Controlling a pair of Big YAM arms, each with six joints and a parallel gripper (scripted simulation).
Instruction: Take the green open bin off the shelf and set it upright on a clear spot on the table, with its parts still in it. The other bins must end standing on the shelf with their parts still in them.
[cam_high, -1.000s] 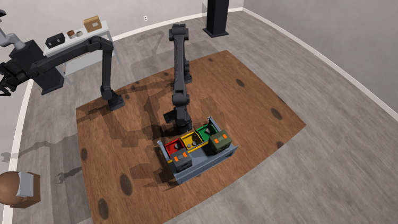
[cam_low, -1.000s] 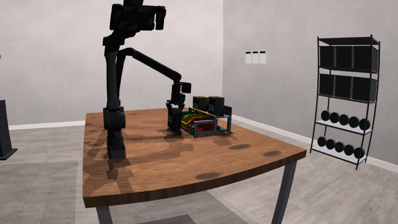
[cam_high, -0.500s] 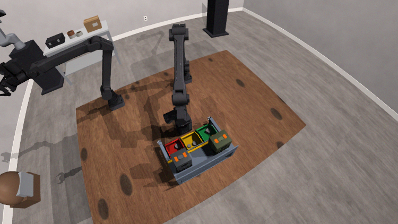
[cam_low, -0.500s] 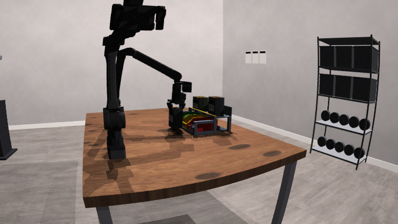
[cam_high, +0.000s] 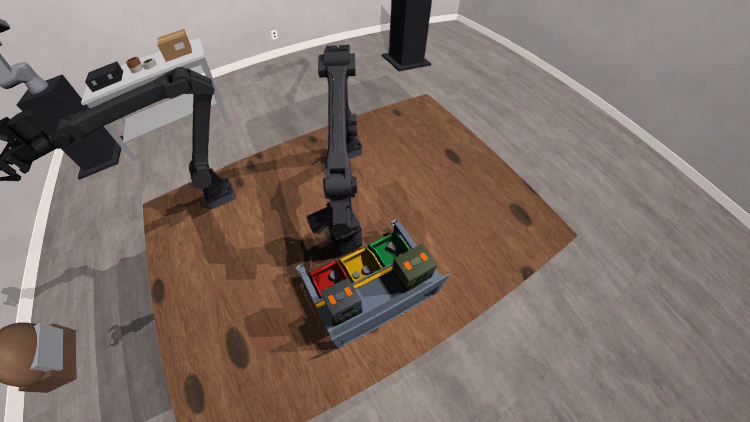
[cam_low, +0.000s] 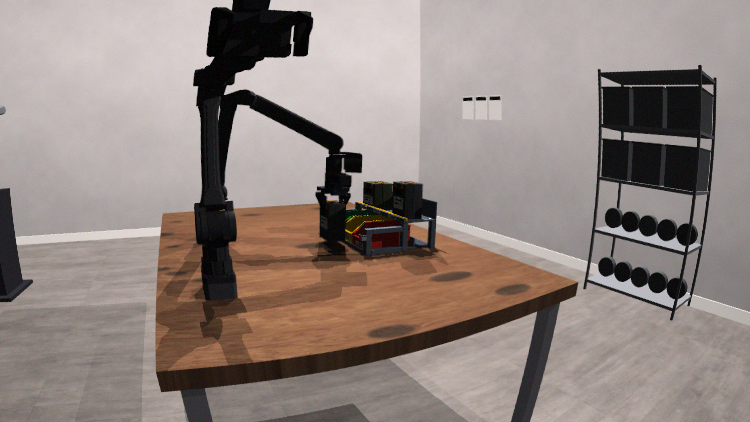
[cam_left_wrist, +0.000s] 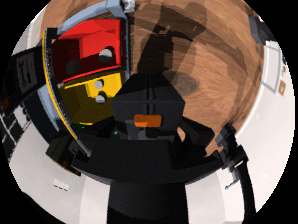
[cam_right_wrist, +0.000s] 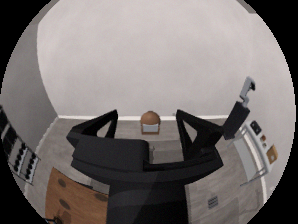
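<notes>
The green bin (cam_high: 385, 258) (cam_low: 354, 213) stands in the shelf (cam_high: 375, 300) (cam_low: 385, 229) with a grey part visible. The yellow bin (cam_high: 355, 261) (cam_left_wrist: 80, 95) stands beside it and the red bin (cam_high: 320, 279) (cam_left_wrist: 90, 35) at the other end, both with grey parts. My left gripper (cam_low: 333, 199) is shut on a black box (cam_low: 331, 223) (cam_left_wrist: 150, 95) with an orange latch. It holds the box upright and low, close in front of the bins. Whether the box touches the table is unclear. My right gripper (cam_right_wrist: 147, 112) is open and empty, raised far from the shelf.
On the shelf's upper deck, behind the bins, stand a dark grey box (cam_high: 343, 305) (cam_low: 409, 200) and an olive green box (cam_high: 418, 271) (cam_low: 376, 193). A yellow rail (cam_left_wrist: 45, 70) runs between them and the bins. The shelf's end frames rise beside the red and green bins.
</notes>
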